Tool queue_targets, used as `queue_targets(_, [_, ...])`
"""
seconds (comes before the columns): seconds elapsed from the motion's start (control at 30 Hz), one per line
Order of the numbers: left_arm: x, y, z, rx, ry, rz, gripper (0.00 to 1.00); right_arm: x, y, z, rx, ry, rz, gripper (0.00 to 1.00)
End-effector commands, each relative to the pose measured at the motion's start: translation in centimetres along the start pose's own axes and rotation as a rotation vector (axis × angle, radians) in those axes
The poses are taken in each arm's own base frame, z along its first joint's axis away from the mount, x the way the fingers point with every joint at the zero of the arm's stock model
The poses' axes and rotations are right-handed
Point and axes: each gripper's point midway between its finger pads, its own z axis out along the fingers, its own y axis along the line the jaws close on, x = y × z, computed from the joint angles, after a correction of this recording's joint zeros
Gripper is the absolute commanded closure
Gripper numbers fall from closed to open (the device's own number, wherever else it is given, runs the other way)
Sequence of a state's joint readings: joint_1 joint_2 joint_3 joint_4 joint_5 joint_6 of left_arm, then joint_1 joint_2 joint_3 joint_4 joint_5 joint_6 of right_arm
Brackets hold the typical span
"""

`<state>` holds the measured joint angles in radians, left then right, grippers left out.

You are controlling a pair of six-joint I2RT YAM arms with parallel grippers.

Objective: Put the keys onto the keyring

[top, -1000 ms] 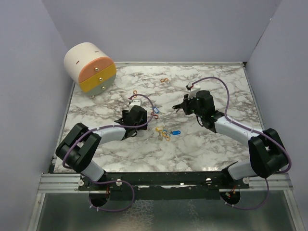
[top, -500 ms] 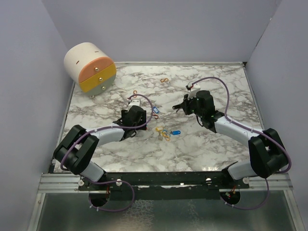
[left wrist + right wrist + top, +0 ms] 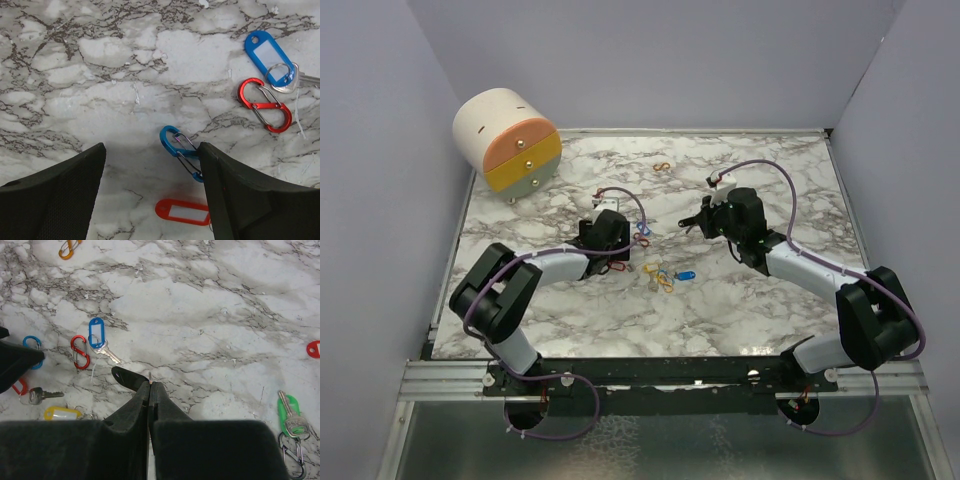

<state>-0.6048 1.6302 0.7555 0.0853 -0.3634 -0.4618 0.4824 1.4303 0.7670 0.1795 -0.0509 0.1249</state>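
Small keys with oblong plastic tags [image 3: 685, 274] lie scattered flat on the grey-veined white marble tabletop [image 3: 750, 310], between the two grippers. The blue-tagged key [image 3: 270, 56] rests just beside a red S-shaped carabiner clip [image 3: 265, 105]. The green-tagged key [image 3: 289, 412] lies well apart from it, low at the right of the right wrist view.

The left gripper [image 3: 151, 146] stands wide with nothing gripped between its fingers. A blue carabiner clip [image 3: 180, 150] runs up against the inner edge of one of them. The right gripper [image 3: 150, 385] is closed tight, and a thin metal sliver at its tip is too small to identify.

In the left wrist view the red tag [image 3: 182, 211] has one end hidden behind a finger. A yellow tag [image 3: 61, 413] sits at the edge of the right gripper's body. Another red tag [image 3: 314, 349] is cut off by the frame.
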Motion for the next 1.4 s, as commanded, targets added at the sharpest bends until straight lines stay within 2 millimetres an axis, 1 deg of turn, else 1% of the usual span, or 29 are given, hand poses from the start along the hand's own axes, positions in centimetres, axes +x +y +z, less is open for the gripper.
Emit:
queue_targets(0.0, [-0.3,0.5,1.3,-0.023,0.021,0.017,0.22,-0.4,0.4,-0.1,-0.022,-0.016,-0.014,1.0])
queue_targets(0.03, [-0.8,0.3,1.5,-0.015,0.01,0.014,0.23,-0.4,0.4,-0.1,-0.021,-0.017,-0.013,1.0])
queue_targets(0.1, [-1.1,0.1,2.1,-0.014,0.007,0.023,0.22,-0.3,0.3,0.0,-0.02,-0.015,-0.015,1.0])
queue_targets(0.2, [-2.8,-0.3,2.2,-0.008,-0.035,0.027,0.22,-0.3,0.3,0.1,-0.018,-0.014,-0.014,1.0])
queue_targets(0.27, [-4.1,-0.3,1.9,-0.011,-0.067,0.023,0.22,-0.3,0.3,0.1,-0.018,-0.014,-0.014,1.0])
queue_targets(0.3, [-4.3,-0.3,1.8,-0.014,-0.072,0.022,0.22,-0.4,0.3,0.1,-0.019,-0.015,-0.015,1.0])
queue_targets(0.33, [-5.3,-0.4,1.1,-0.005,-0.101,0.013,0.22,-0.4,0.3,0.1,-0.019,-0.016,-0.016,1.0])
queue_targets(0.37, [-5.9,-0.5,0.6,0.0,-0.119,0.006,0.22,-0.4,0.3,0.0,-0.017,-0.016,-0.014,1.0])
queue_targets(0.47, [-6.4,-0.4,-0.3,0.017,-0.151,-0.008,0.22,-0.3,0.3,0.1,-0.019,-0.013,-0.015,1.0])
queue_targets(0.6, [-6.2,-0.4,-1.0,0.037,-0.156,-0.01,0.21,-0.3,0.3,0.1,-0.021,-0.012,-0.014,1.0])
queue_targets(0.73, [-5.6,-0.8,-1.1,0.071,-0.145,-0.009,0.21,-0.4,0.4,0.0,-0.023,-0.015,-0.014,1.0])
queue_targets(0.9, [-4.7,-1.9,-0.4,0.127,-0.112,0.01,0.23,-0.5,0.4,-0.1,-0.024,-0.015,-0.015,1.0])
queue_targets(1.03, [-4.1,-2.6,0.2,0.155,-0.091,0.008,0.26,-0.4,0.5,-0.2,-0.024,-0.011,-0.015,1.0])
queue_targets(1.13, [-3.8,-2.8,0.5,0.159,-0.082,0.007,0.29,-0.4,0.4,-0.2,-0.023,-0.01,-0.015,1.0])
queue_targets(1.37, [-2.8,-2.6,1.5,0.147,-0.057,0.015,0.32,-0.4,0.4,-0.2,-0.02,-0.011,-0.016,1.0])
